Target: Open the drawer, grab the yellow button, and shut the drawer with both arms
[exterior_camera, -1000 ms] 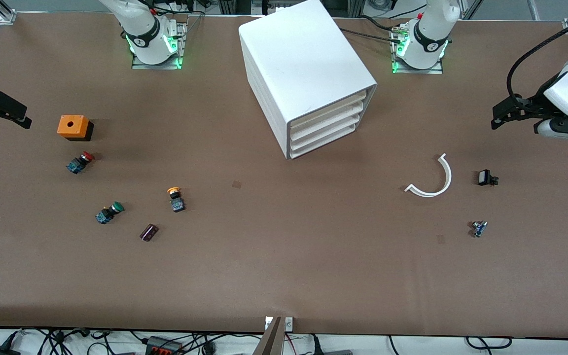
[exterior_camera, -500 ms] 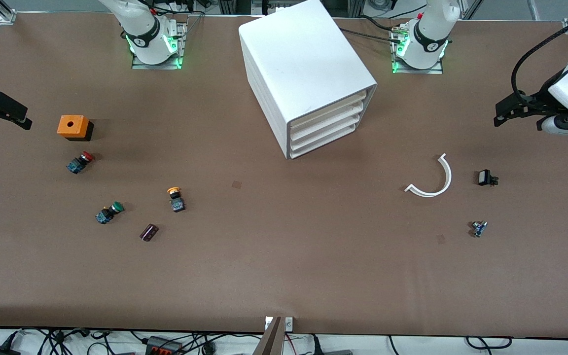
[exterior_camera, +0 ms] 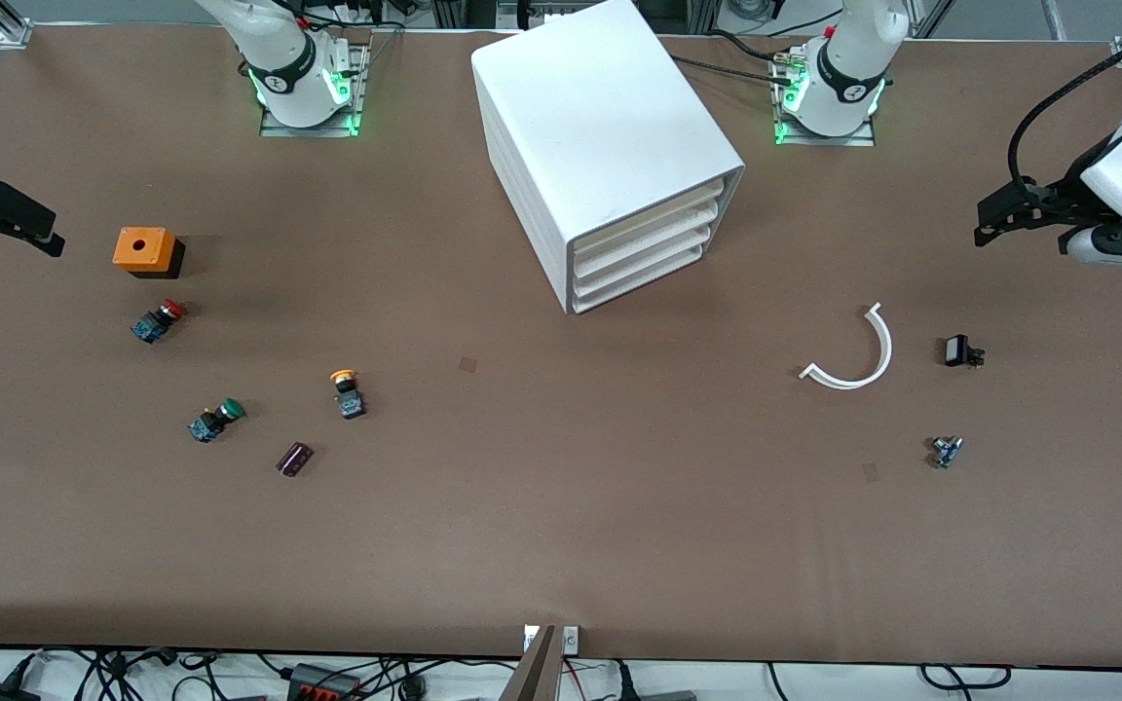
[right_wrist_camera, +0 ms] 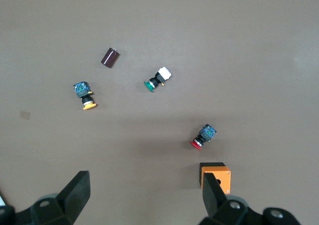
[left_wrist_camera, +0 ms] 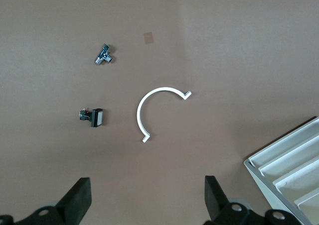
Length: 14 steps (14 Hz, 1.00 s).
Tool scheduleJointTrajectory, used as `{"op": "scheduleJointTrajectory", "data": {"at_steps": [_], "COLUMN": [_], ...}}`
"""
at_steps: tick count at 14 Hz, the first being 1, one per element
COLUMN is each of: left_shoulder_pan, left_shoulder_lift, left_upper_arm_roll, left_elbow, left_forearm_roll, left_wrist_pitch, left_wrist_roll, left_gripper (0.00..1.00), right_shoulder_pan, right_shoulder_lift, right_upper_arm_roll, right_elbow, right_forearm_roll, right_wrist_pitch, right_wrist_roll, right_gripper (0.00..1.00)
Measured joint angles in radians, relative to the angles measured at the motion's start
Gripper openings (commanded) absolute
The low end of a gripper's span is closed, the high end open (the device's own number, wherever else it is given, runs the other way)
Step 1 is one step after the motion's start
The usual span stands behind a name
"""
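The left gripper hangs with its fingers spread wide and empty, high over the left arm's end of the table. In the left wrist view a white curved strip lies at about twelve o'clock from the gap, with a small black part beside it.

The right gripper likewise has its fingers released, holding nothing, up over the right arm's end. An orange box sits by one fingertip in the right wrist view.

The button lies on its side on the table, at roughly eight o'clock from the cabinet in the front view, between the green-capped pushbutton and the cabinet. The drawer and its three fellows all sit pushed in. The red-capped pushbutton rests near the orange box.
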<state>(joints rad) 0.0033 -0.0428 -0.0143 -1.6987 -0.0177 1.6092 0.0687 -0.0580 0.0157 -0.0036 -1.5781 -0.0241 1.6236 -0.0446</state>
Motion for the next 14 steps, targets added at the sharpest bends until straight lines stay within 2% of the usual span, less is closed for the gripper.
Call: {"op": "scheduleJointTrajectory", "data": {"at_steps": [14], "left_shoulder_pan": [0.0], "left_shoulder_lift": [0.0], "left_upper_arm_roll": [-0.001], "left_elbow": [0.0], "left_forearm_roll": [0.0], "left_wrist_pitch": [-0.011], "left_wrist_roll": [0.0], "left_gripper": [1.0], "right_shoulder_pan": [0.0], "right_shoulder_lift": [-0.017], "right_upper_arm_roll": [0.003], "right_elbow": [-0.061], "right_forearm_roll": [0.0], "right_wrist_pitch": [0.008], "right_wrist_roll": [0.0], "right_gripper": [1.0]}}
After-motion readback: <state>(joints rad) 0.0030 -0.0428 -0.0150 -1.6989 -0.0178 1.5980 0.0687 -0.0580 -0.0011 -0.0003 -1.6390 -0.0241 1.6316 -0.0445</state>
